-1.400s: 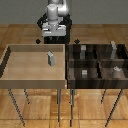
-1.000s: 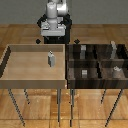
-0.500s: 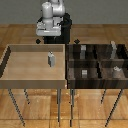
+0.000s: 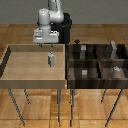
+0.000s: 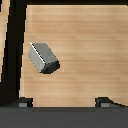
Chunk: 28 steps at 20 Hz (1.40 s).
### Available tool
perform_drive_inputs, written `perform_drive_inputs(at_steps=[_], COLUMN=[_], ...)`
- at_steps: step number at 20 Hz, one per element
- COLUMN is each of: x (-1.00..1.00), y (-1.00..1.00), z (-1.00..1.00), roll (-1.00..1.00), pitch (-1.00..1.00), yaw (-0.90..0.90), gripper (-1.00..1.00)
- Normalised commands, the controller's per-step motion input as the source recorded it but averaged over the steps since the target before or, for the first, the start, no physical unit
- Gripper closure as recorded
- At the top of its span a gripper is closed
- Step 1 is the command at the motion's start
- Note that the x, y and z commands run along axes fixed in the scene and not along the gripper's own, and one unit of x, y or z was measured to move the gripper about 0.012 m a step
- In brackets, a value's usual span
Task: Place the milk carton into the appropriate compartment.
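In the exterior view, the left side of the scene holds an open light-wood tray [image 4: 10,70] on thin legs, which serves as the worktop for the pick. The milk carton [image 4: 50,59] stands upright on the tray floor, right of the tray's centre and toward its far wall, clear of all four walls. The gripper [image 4: 48,45] hangs above the tray's far edge, behind and a little left of the carton, apart from it, with the arm body rising behind. The wrist view shows the milk carton [image 5: 43,57] lying diagonally across the frame on bare wood, with the two fingers [image 5: 22,102] visible as dark tips at the frame edge, spread well apart and holding nothing. The fingers are therefore open and empty. To the right in the exterior view stands the dark partitioned bin [image 4: 97,62], divided into several compartments, some of which hold small grey items [image 4: 116,70]. The carton is not yet in any compartment. The step in hand is judged to be the approach before the grasp. The next move calls for a shift over the carton and a wrist rotation so that the fingers straddle the carton's narrower faces, then a straight descent and closure. The carton appears light and tall, so an off-centre contact could tip it.
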Motion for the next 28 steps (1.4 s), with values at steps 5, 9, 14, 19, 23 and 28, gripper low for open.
perform_drive_inputs(at_steps=[5, 9, 14, 19, 23, 28], x=[0.20, 0.00, 0.00, 0.00, 0.25, 0.00], y=[0.00, 0.00, 0.00, 0.00, 0.00, 0.80], z=[0.00, 0.00, 0.00, 0.00, 0.00, 0.00], roll=[0.00, 0.00, 0.00, 0.00, 0.00, 0.00], pitch=[0.00, 0.00, 0.00, 0.00, 0.00, 0.00], yaw=[-0.03, -0.55, -0.94, -0.23, 0.00, 0.00], gripper=[-1.00, -1.00, -1.00, -1.00, -1.00, -1.00])
